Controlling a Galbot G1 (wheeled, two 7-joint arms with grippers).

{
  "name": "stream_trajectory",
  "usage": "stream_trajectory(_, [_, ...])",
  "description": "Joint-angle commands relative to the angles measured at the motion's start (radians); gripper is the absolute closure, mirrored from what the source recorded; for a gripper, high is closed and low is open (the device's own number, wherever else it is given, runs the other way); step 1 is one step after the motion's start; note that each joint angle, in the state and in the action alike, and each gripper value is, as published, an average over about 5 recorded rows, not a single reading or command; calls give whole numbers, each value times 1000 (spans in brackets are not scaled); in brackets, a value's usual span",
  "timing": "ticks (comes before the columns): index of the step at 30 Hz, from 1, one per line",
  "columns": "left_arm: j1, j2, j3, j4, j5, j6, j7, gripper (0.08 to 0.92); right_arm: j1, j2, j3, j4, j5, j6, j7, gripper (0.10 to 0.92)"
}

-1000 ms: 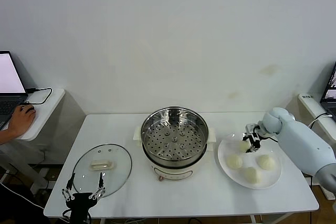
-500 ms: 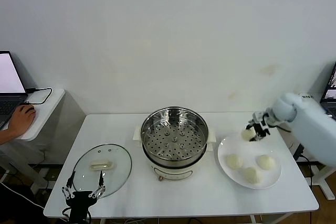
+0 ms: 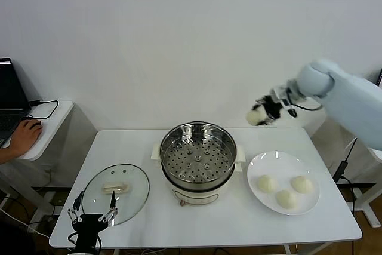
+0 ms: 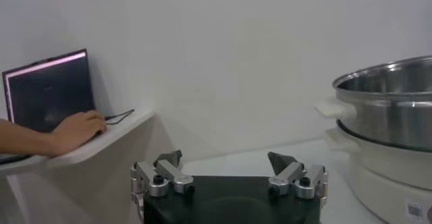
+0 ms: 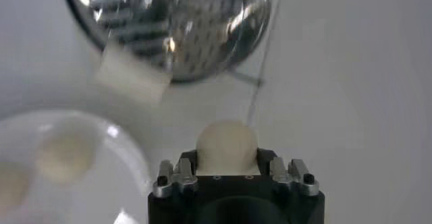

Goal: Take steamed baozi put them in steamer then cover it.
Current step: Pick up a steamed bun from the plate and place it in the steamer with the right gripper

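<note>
the steamer point(image 3: 198, 158) sits open at the middle of the table point(image 3: 239, 219), three steamed baozi point(image 3: 286, 189) left on the plate point(image 3: 256, 165) beside it. the right gripper point(image 3: 267, 111), clamped on a fourth bun point(image 3: 257, 116), hangs high between plate and pot; carry it level over the perforated tray, lower close, then release gently. the left gripper point(image 3: 91, 214) idles, jaws apart, by the glass lid point(image 3: 116, 192).
</note>
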Motion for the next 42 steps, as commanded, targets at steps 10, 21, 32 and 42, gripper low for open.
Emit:
stream_trajectory(10, [6, -7, -10, 5, -7, -3, 0, 177, 23, 335, -266, -74, -135, 302, 97, 471])
stream_trajectory(21, [3, -8, -14, 10, -7, -4, 0, 177, -46, 384, -251, -215, -360, 475, 136, 465])
stream_trajectory(32, [-5, -11, -8, 6, -6, -4, 0, 177, -76, 404, -242, -258, -407, 523, 175, 455])
stream_trajectory(42, [4, -9, -12, -13, -7, -4, -1, 177, 33, 340, -245, -158, -249, 450, 140, 233])
